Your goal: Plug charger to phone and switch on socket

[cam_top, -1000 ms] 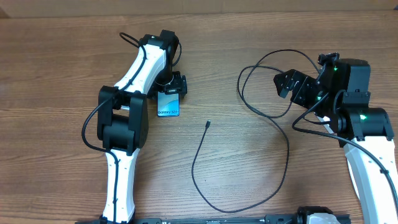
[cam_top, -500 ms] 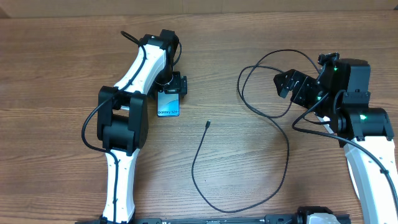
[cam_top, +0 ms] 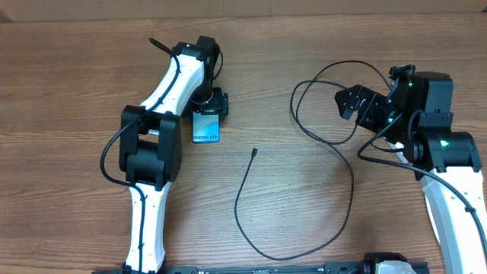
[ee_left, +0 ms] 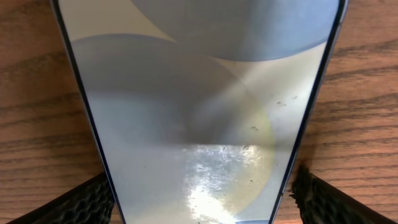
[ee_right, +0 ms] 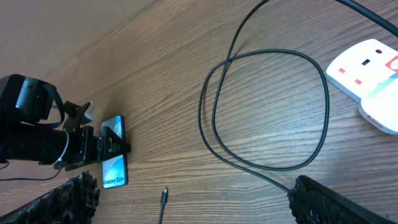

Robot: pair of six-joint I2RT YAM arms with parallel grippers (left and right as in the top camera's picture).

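A: Which step is being worked on?

B: By the look of it, the phone [cam_top: 206,128] is being dealt with first. It is lying flat on the surface [cam_top: 76,76], and its end farthest from the robot is being straddled by the left end effector [cam_top: 208,105]. The fingers [ee_left: 87,200] are spread wide, right at the phone's long edges. Whether the phone is actually being squeezed cannot be told.

A: And the charger?

B: Nothing is being plugged in yet. The charger [cam_top: 237,204] is lying loose to the right of the phone, its plug [cam_top: 254,152] near the phone but apart from it. The right end effector [cam_top: 351,101] is being held wide open and empty, well to the right of the phone. The socket [ee_right: 364,65] is lying farther right again, untouched.

A: What is being called for next?

B: Probably the phone is being steadied so that the plug can be picked up by the right arm, lined up with the phone's port and pushed in. The switch is likely being left for last.
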